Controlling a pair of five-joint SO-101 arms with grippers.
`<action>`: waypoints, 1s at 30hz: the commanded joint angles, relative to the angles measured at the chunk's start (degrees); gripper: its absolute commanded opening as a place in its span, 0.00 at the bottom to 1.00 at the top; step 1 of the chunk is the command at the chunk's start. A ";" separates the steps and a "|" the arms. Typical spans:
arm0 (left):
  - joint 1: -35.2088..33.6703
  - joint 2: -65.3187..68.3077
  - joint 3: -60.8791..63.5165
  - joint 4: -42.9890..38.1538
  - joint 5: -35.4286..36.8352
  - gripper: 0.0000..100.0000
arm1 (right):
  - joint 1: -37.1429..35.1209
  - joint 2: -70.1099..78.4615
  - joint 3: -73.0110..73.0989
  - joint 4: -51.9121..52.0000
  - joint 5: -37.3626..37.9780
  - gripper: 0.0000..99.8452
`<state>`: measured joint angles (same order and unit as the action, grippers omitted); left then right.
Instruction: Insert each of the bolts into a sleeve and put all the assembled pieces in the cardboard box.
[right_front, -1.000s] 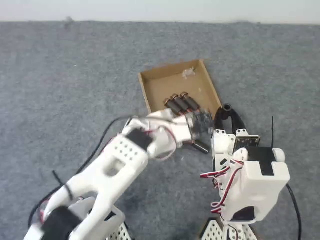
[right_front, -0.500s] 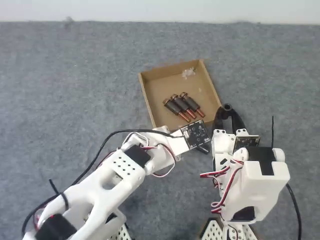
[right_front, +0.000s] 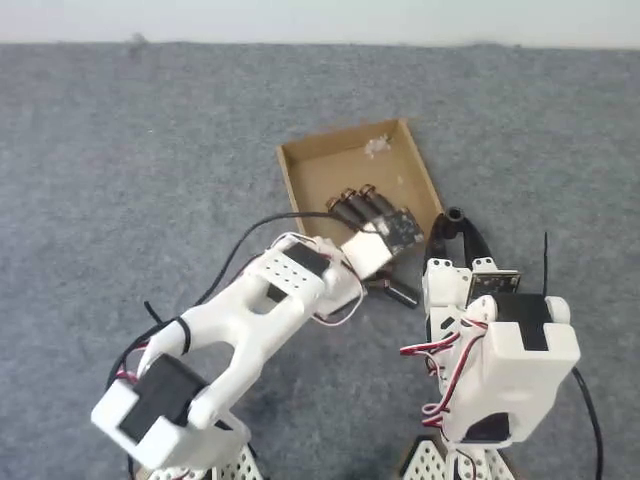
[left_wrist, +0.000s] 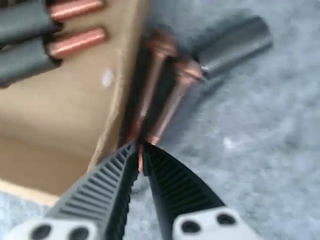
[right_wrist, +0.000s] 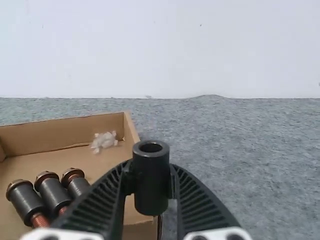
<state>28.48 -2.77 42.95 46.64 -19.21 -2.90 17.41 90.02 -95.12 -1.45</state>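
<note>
The cardboard box (right_front: 318, 160) holds three assembled pieces (right_front: 362, 208), seen again in the right wrist view (right_wrist: 47, 192). Just outside its near wall (left_wrist: 65, 105) lie two copper bolts (left_wrist: 172, 102) side by side, with a loose black sleeve (left_wrist: 235, 42) on the carpet beside them. My left gripper (left_wrist: 140, 148) is shut and empty at the tip of one bolt. In the high view a bolt (right_front: 378, 285) and the loose sleeve (right_front: 403, 294) show by that wall. To the box's right, my right gripper (right_wrist: 150, 187) is shut on an upright black sleeve (right_wrist: 151, 160), held above the carpet (right_front: 454, 215).
Grey carpet (right_front: 150, 150) covers the table, with a white wall behind. A scrap of white fluff (right_front: 376, 146) lies in the box's far corner. The two arms stand close together at the box's near right corner; there is open carpet to the left and beyond the box.
The left arm came down by the box's near edge and now has its gripper down at the bolts. The right arm and its sleeve stayed still.
</note>
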 joint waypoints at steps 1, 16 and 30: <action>-4.66 -0.09 -3.03 -3.43 2.11 0.01 | 1.01 -0.22 -1.41 0.22 -0.53 0.01; -11.43 13.71 -20.00 0.00 2.11 0.01 | 1.01 -0.22 -1.41 0.22 -0.53 0.01; -1.23 -5.36 -4.09 1.67 -4.22 0.10 | 1.01 -0.22 -1.58 0.22 -0.53 0.01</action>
<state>24.00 1.10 34.77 48.04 -20.26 -2.81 17.41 90.02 -95.12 -1.45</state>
